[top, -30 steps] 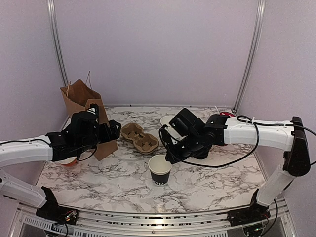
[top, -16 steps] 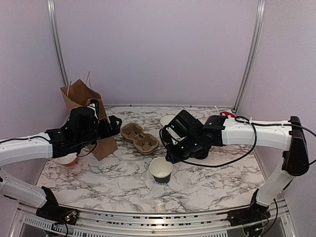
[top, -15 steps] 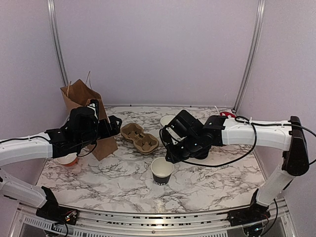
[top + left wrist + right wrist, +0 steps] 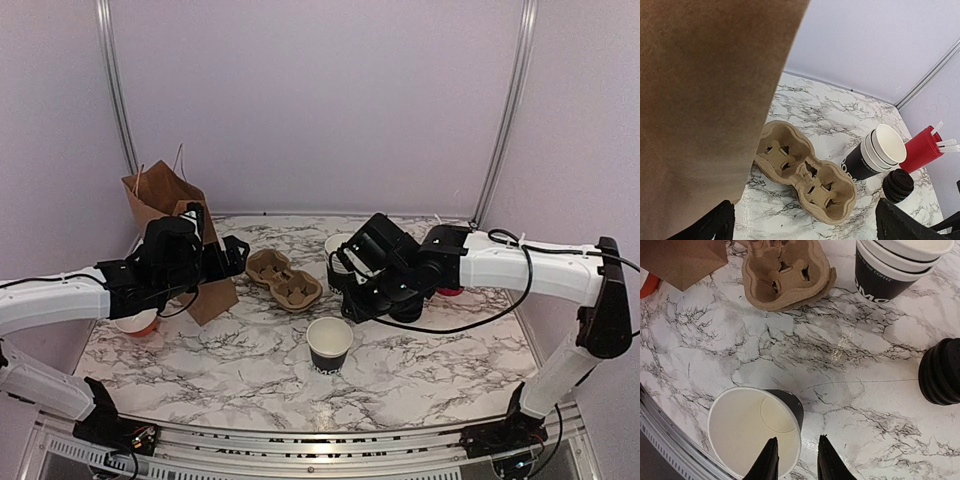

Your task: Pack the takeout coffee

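One black paper cup (image 4: 329,345) stands upright and lidless on the marble table, its white inside showing; it also shows in the right wrist view (image 4: 757,432). My right gripper (image 4: 350,303) hovers just above and behind it, open and empty, with the cup's rim below the gap between its fingertips (image 4: 796,462). A stack of black cups (image 4: 338,245) (image 4: 895,265) (image 4: 875,155) stands behind. My left gripper (image 4: 235,258) (image 4: 805,235) is wide open and empty beside the brown paper bag (image 4: 175,235), facing the cardboard cup carrier (image 4: 284,279) (image 4: 805,172).
A stack of black lids (image 4: 942,371) (image 4: 897,185) sits right of the cup stack, mostly under the right arm in the top view. A red cup of stirrers (image 4: 921,149) stands far right. An orange-and-white bowl (image 4: 135,322) lies at the left by the bag.
My right gripper has let go of the cup's rim and drawn up and back. The cup now stands free, in much the same spot. The left arm has barely moved.
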Controlling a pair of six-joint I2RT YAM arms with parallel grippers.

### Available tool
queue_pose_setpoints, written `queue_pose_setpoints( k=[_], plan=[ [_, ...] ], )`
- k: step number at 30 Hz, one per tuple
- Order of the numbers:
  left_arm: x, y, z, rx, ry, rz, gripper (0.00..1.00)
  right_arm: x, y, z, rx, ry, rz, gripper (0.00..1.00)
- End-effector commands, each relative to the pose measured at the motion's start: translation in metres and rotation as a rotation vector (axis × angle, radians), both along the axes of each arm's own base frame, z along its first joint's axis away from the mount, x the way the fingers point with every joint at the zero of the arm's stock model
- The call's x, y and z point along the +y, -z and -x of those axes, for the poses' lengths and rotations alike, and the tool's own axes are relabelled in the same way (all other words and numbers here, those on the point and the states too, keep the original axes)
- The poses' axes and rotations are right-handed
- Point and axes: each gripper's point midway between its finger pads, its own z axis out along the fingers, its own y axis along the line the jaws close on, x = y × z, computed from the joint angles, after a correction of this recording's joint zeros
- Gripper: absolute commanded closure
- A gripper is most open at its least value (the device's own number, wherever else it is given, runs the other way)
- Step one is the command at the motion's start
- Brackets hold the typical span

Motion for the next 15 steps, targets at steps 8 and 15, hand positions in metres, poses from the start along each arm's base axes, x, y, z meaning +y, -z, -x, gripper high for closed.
queue_pose_setpoints(
  k=[8, 15],
  plan=[
    [-0.005, -0.012, -0.004, -0.019, 0.007, 0.032, 0.01, -0.073, -0.029, -0.046, -0.108, 0.212, 0.022, 0.65],
    [-0.004, -0.011, -0.004, -0.015, 0.002, 0.037, 0.01, -0.127, 0.004, -0.085, -0.134, 0.334, 0.122, 0.35]
  ],
)
